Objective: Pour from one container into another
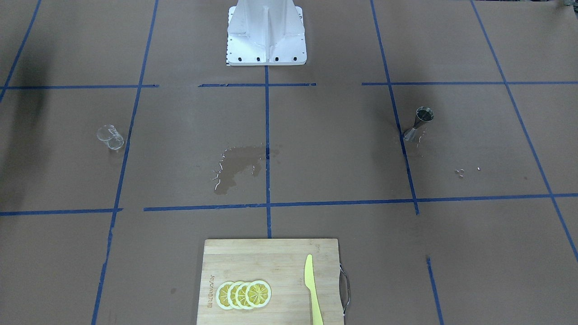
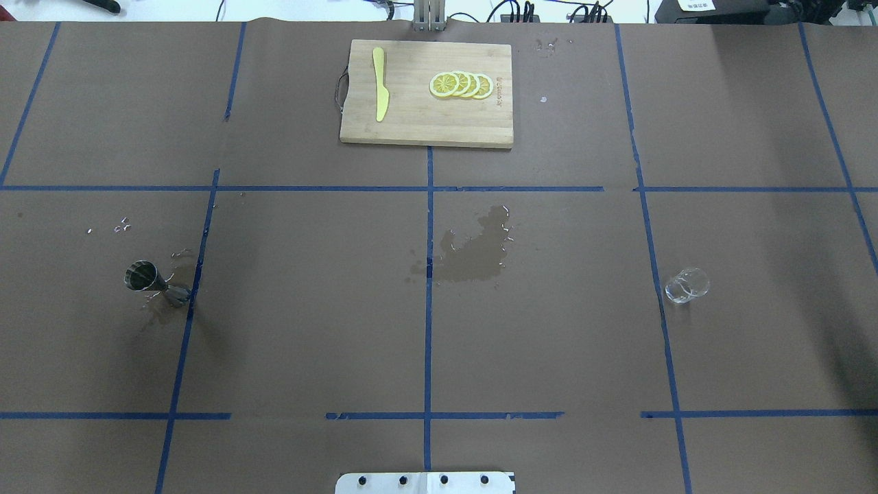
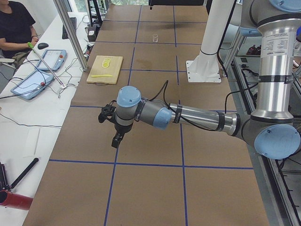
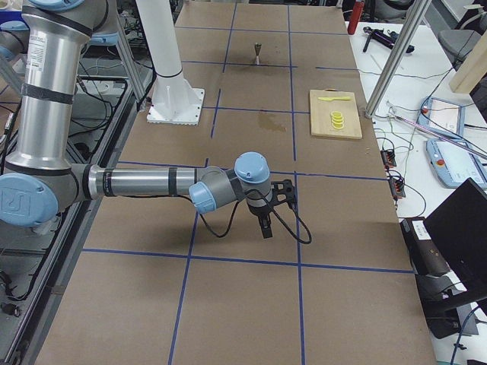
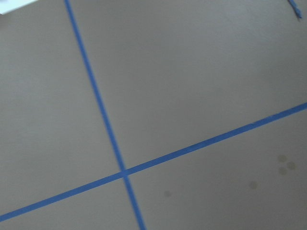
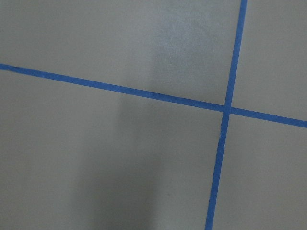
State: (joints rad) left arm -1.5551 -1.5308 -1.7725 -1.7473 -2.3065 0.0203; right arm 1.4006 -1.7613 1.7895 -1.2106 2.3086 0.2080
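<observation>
The glass cup (image 2: 686,285) stands on the counter (image 2: 309,329) on the robot's right side, just beside a blue tape line. It is well apart from the jigger (image 2: 154,281), which stands upright on the robot's left side next to another tape line, with wet marks around its foot. Between the two, near the middle of the counter, lies a dark wet patch (image 2: 473,250). At the edge far from the robot, a wooden cutting board (image 2: 411,123) carries four overlapping lemon slices (image 2: 461,84) and a yellow knife (image 2: 379,92). The left gripper (image 3: 117,139) and the right gripper (image 4: 265,226) point down over bare counter at its outer ends, far from both vessels. Each shows only in a side view, so I cannot tell whether it is wide or narrow
</observation>
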